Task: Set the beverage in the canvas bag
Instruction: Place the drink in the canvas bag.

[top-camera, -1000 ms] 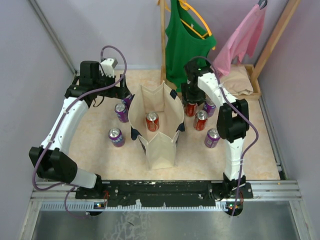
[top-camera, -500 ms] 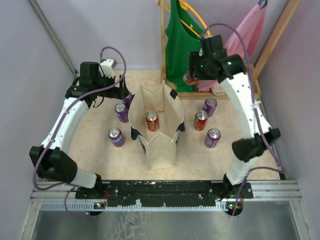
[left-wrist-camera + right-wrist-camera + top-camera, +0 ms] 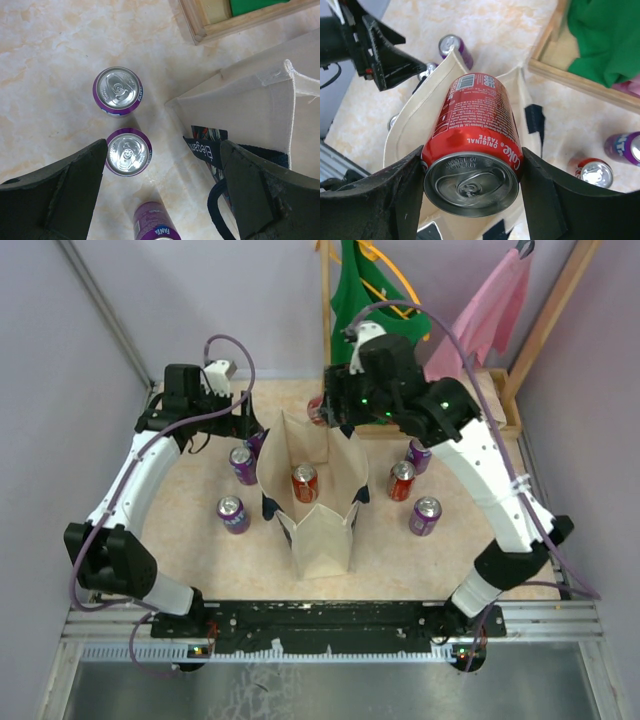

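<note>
Left fingers [image 3: 75,185] gape empty over three purple cans [image 3: 128,152] on the tabletop [image 3: 45,60], beside the canvas bag [image 3: 250,115]. Only the overhead view shows a red can [image 3: 304,482] inside it. Right fingers [image 3: 385,200] grip a second red can [image 3: 475,135] above the bag.

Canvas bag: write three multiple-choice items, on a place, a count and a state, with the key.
1. The held red can in the right end effector is: A above the canvas bag; B under it; C at its bottom.
2. Cans inside the bag: A none; B one; C three.
3. The left end effector is: A open, empty; B shut on the bag; C shut on a can.
1 A: the bag's mouth lies below it in the right wrist view. 2 B: one bagged can shows from above. 3 A: its jaws stand wide, gripping nothing.
</note>
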